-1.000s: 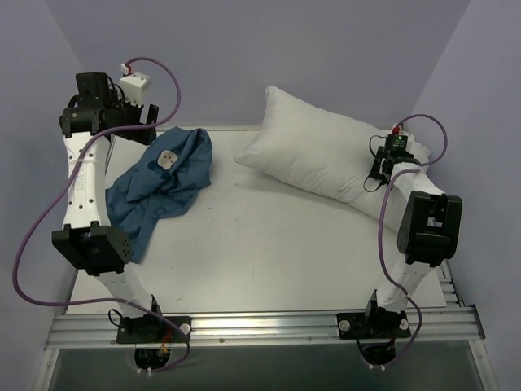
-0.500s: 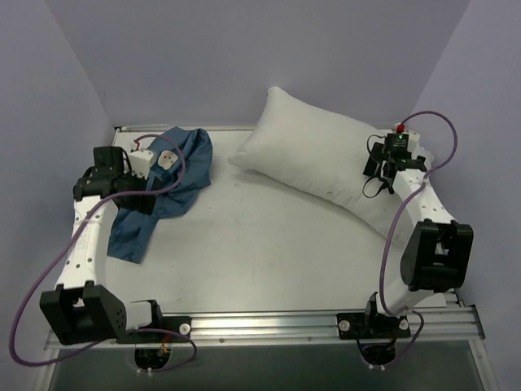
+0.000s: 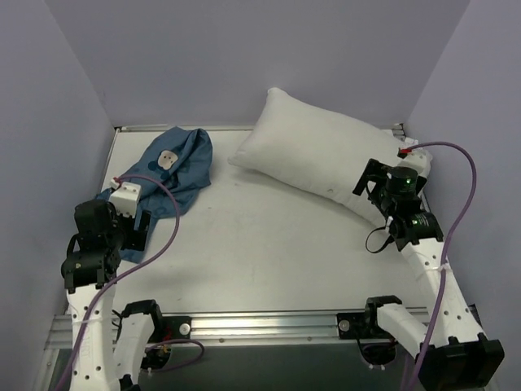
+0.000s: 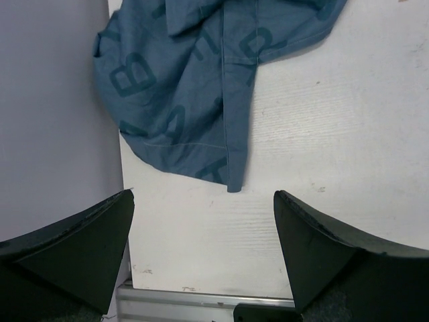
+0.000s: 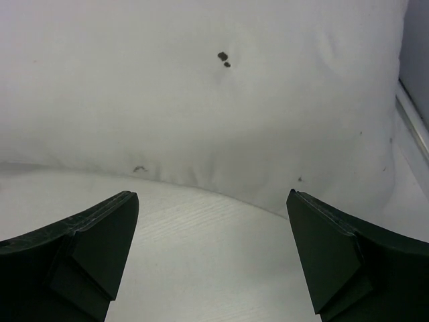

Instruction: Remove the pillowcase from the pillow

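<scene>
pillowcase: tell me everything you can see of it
The pillowcase is soft blue fabric printed with darker blue letters and a small cream figure. It lies crumpled, off the pillow and apart from it, on the table's far-left part beside the wall, one flap trailing toward the near edge. Nothing grips it; only the table visibly touches it.

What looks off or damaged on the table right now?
Only small things: the pillow carries a few dark specks on its white surface, seen from the right wrist. The pillowcase lies crumpled at the left wall, fully off. Nothing spilled or torn.
</scene>
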`<state>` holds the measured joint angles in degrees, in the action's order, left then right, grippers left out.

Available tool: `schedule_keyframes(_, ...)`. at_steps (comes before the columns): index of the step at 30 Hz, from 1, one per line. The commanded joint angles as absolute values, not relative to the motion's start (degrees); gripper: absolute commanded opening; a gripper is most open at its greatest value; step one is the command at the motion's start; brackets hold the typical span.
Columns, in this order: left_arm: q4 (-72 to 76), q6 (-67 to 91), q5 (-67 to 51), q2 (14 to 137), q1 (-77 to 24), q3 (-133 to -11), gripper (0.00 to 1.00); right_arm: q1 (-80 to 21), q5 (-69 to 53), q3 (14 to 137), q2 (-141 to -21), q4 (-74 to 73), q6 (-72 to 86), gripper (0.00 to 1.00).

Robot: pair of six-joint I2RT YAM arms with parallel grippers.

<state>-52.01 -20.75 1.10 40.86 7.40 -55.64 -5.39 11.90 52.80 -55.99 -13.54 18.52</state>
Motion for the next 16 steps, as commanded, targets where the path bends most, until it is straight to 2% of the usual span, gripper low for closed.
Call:
schedule_keyframes(1, -50.9, -21.7, 3.2, 40.8, 9.0, -52.4, 0.94, -6.3, 3.5, 49.0, -49.6, -11.9, 20.4, 1.00)
schedule_keyframes(6, -50.8, -23.2, 3.4, 39.9, 9.3, -48.5, 0.94, -6.5, 0.7, 45.3, -43.0, -13.3, 20.5, 1.00)
schedule_keyframes(16, -49.7, -23.9, 5.0, 40.2, 11.0, -44.5, 0.94, -6.7, -0.9, 43.3, -41.2, -13.2, 19.2, 1.00)
